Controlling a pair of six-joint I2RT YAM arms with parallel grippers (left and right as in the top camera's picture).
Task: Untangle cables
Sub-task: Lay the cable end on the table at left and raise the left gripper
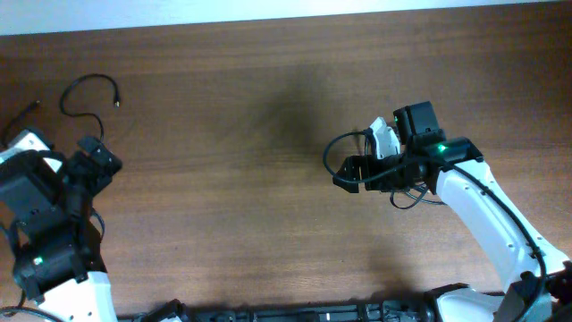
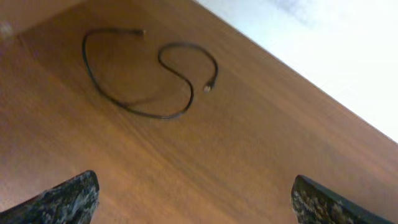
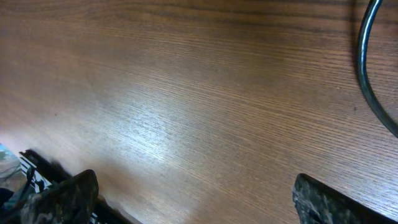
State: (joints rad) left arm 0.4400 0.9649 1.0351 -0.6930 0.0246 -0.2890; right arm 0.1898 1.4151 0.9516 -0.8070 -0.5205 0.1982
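A single thin black cable with small plug ends lies loose on the brown wooden table, in an open S-shaped curl with no knot. It sits close to the table's far edge. The left wrist view shows the pale strip beyond that edge just past the cable.

The left gripper is short of the cable, toward the near edge. Its two fingers are spread wide apart with only bare wood between them, and they do not touch the cable. The wood between gripper and cable is bare.

The right gripper is well away from the cable, past the middle of the table on the other side. Its fingers are also wide apart and hold nothing. A wide stretch of bare wood lies between it and the cable, running from the far edge to the near one.

A thicker-looking black cord curves beside the right gripper. I cannot tell whether it is another loose cable or wiring from the arm.
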